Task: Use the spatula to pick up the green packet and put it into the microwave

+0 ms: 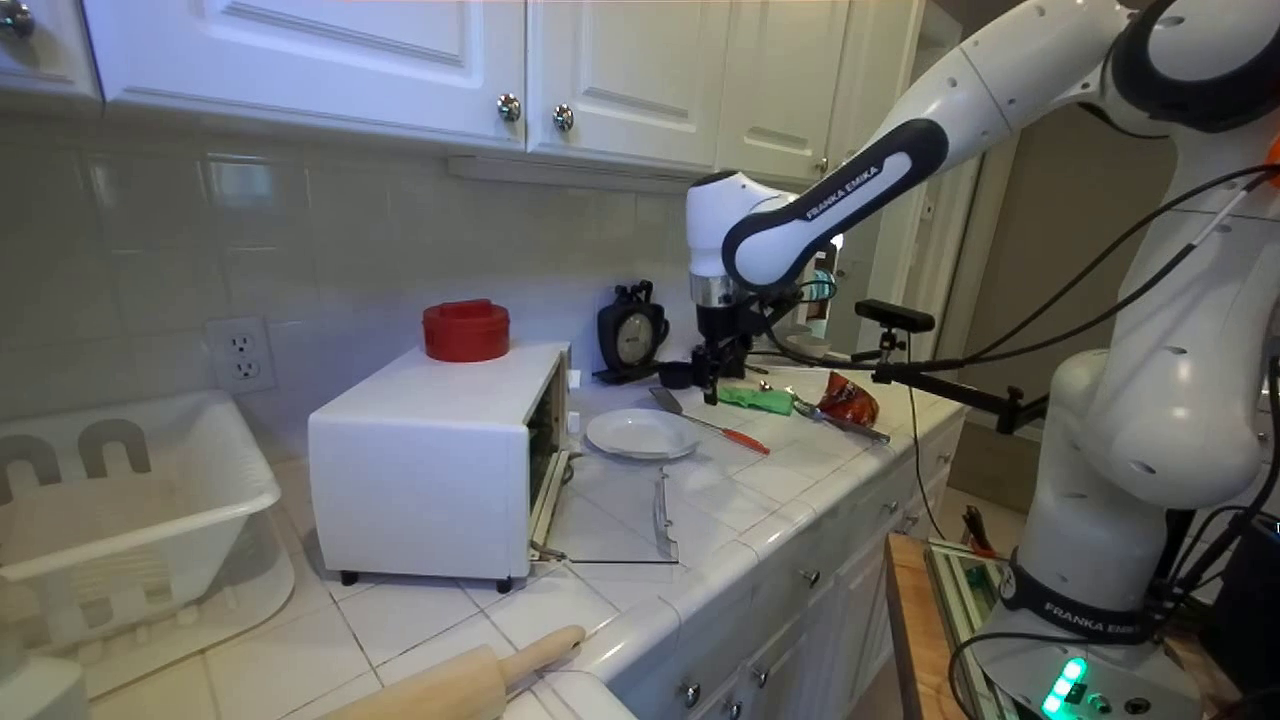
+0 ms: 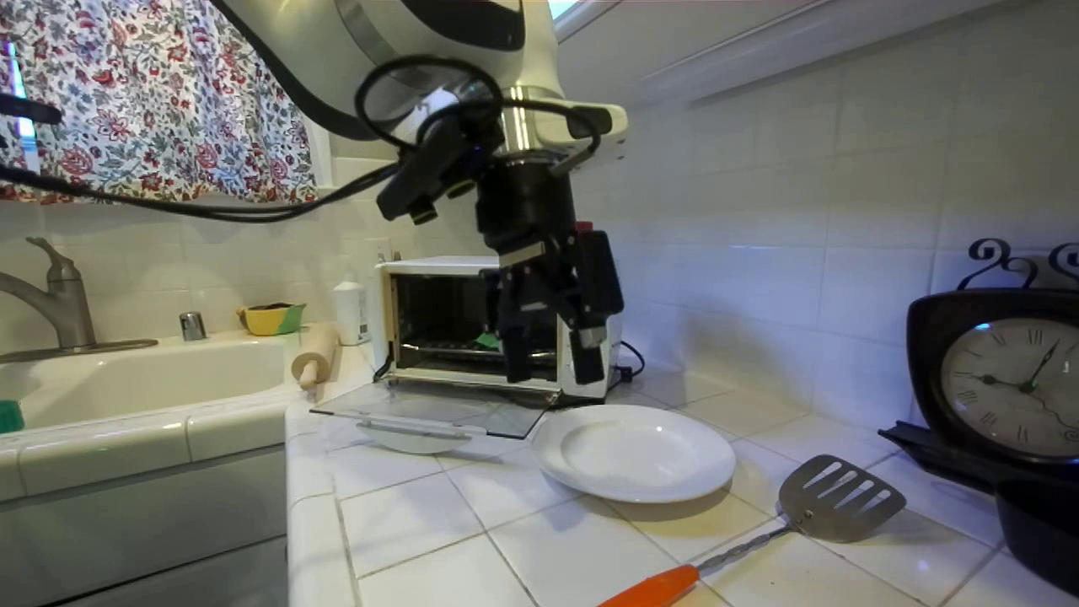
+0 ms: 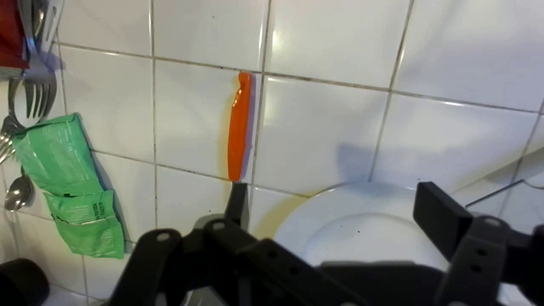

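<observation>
I see the green packet flat on the worktop, just beside some forks & a spoon: bright, shiny, crinkled, w/ ridged seams. 2 sections end to end, can't tell if they're joined. Sm. dark print on the smaller one, too blurry for me to read. Spoon's stem goes out of sight at the packet's edge.

The spatula is on the worktop too, next to the plate: orange handle, twisted metal neck, slotted grey blade. Handle end's cut off in an exterior view; in the wrist view the neck + most of the blade are behind the tool. Tool hangs above the worktop, fingers spread wide, plate showing thru the gap.

The microwave is white, glass door down. Inside is v. dark; a green bit shows in there, partly behind the tool, & I can't make out what it is. A red bag by the forks gets cut off at the wrist view's edge, ditto a black round thing, can't ID it.
</observation>
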`<state>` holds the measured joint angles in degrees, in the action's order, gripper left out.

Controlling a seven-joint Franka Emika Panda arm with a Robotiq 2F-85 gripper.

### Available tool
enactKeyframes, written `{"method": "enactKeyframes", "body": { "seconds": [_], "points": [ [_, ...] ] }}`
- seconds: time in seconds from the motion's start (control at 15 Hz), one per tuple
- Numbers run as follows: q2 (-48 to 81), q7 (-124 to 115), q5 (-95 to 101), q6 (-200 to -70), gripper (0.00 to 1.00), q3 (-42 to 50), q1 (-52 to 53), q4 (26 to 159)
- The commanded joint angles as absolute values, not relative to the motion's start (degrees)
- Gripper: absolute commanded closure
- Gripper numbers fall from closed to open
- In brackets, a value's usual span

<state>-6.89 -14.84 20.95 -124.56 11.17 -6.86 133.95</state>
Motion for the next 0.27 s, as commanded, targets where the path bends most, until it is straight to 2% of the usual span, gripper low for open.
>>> {"method": "enactKeyframes", "body": {
  "seconds": [0.0,0.2],
  "points": [
    [-8.1,-14.0,20.2,-123.8,0.0,9.7,-8.3,134.4],
    [-9.5,-13.6,20.0,-123.4,0.0,9.6,-8.3,135.2]
  ]
}}
